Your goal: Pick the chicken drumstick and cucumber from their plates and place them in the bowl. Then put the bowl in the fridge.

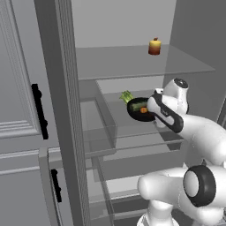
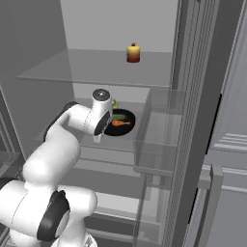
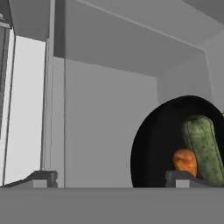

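The fridge (image 1: 62, 110) stands open, its door edge running as a tall grey upright through the left half of the left base view and the right half of the right base view. Black handles (image 1: 39, 110) sit on the closed panels at the far left of the left base view. Inside, a glass shelf (image 1: 132, 62) crosses the upper middle; open room lies beneath it down to the next shelf level. A clear door bin (image 2: 159, 140) juts inward at the centre right of the right base view, close beside the bowl's right edge.

The bowl (image 2: 120, 123), black and glossy, rests on the middle shelf, at the centre of both base views. Behind it, touching or just beside its rim, lies a leafy green vegetable (image 1: 126, 96). A small yellow-and-red item (image 2: 133, 53) stands well apart on the upper shelf.

In the bowl lie the cucumber (image 3: 203, 146), dark green and mottled, and the drumstick (image 3: 184, 161), orange-brown, side by side and touching.

The gripper (image 3: 111, 179) sits at the bowl's near edge with its fingertips (image 3: 41, 178) spread wide and nothing between them; one tip overlaps the bowl's rim in the hand view at lower right. The arm covers the bowl's right side in the left base view and reaches its left side in the right base view.
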